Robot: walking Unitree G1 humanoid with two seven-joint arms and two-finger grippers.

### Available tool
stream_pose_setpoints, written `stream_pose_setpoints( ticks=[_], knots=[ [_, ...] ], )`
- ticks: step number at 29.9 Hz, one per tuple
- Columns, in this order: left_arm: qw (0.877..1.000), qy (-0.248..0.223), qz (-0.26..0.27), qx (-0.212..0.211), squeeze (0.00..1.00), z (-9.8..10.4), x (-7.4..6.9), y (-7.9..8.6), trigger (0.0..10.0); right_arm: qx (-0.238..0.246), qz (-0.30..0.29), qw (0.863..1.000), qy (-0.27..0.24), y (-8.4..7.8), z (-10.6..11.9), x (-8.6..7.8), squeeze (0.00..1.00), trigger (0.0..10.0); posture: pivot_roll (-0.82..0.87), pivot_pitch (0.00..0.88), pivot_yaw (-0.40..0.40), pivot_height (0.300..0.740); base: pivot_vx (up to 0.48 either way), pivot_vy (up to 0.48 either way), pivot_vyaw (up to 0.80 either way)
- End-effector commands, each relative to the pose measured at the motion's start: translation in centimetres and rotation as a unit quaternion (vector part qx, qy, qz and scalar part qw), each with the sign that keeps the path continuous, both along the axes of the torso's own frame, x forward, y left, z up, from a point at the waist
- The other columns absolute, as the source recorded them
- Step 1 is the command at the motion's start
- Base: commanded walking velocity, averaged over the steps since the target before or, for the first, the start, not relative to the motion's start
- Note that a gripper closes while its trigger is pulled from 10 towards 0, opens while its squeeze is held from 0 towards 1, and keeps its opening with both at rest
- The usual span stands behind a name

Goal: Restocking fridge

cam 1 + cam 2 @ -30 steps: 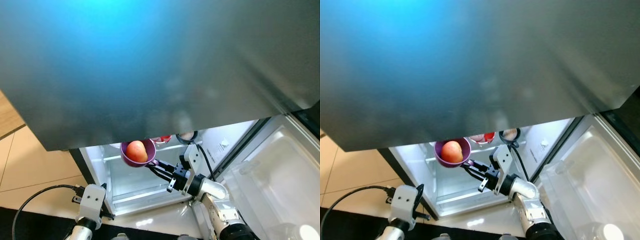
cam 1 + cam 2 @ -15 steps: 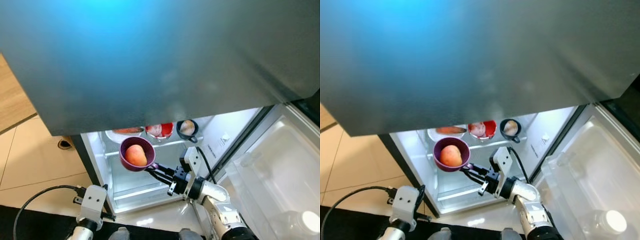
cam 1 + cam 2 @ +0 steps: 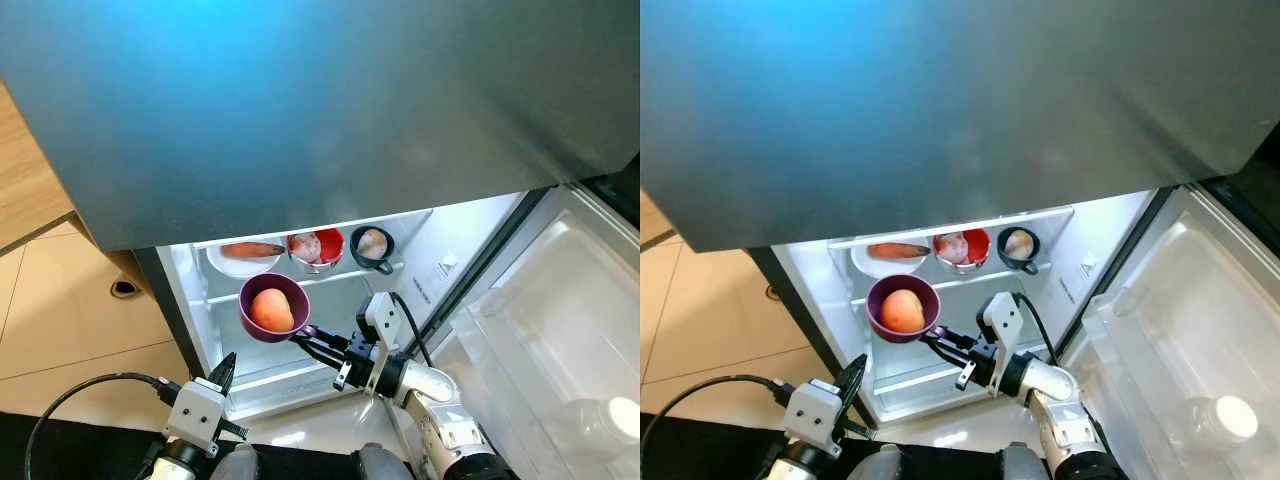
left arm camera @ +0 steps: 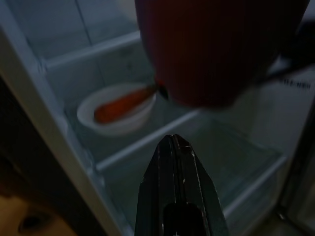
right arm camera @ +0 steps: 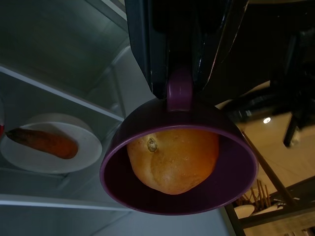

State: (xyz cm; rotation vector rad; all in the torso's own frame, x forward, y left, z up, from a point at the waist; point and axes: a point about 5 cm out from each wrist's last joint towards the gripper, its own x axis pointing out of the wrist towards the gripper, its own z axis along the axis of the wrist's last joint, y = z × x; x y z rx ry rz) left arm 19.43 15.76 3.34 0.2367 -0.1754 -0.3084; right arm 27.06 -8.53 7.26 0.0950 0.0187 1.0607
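At centre frame our right gripper (image 3: 318, 346) pinches the purple cup's (image 3: 274, 308) handle, orange fruit (image 3: 271, 310) inside, before the lit shelf. Any tilt could spill it. Left gripper (image 4: 176, 162) closed, empty.

1. The fridge (image 3: 420, 250) stands open; its door (image 3: 560, 340) swings out on the right, walling that side.
2. The upper shelf (image 3: 300, 285) is crowded along its front edge: white plate with carrot (image 3: 245, 256), red bowl (image 3: 316, 246), dark cup (image 3: 372, 244).
3. The purple cup (image 3: 272, 306), held by the right end effector (image 3: 312, 338), blocks the opening's middle.
4. Below it, the lower shelf (image 3: 275, 375) lies bare, open to approach.
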Motion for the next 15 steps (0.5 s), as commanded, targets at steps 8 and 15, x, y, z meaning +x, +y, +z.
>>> stream_pose_setpoints(
  ticks=[8,15],
  knots=[
    [0.999,-0.034,0.035,0.004,0.0,0.9,-1.0,0.5,8.8,0.001,0.008,1.0,-0.007,0.5,0.3,0.1,0.0,10.0,-0.11,0.167,-0.061,0.651,0.0,0.0,0.0],
    [0.998,-0.035,0.06,-0.005,0.0,1.2,-1.7,1.2,8.2,0.007,0.018,1.0,-0.014,1.1,0.6,0.0,0.0,10.0,-0.11,0.163,-0.063,0.636,0.0,0.0,0.0]
  ],
)
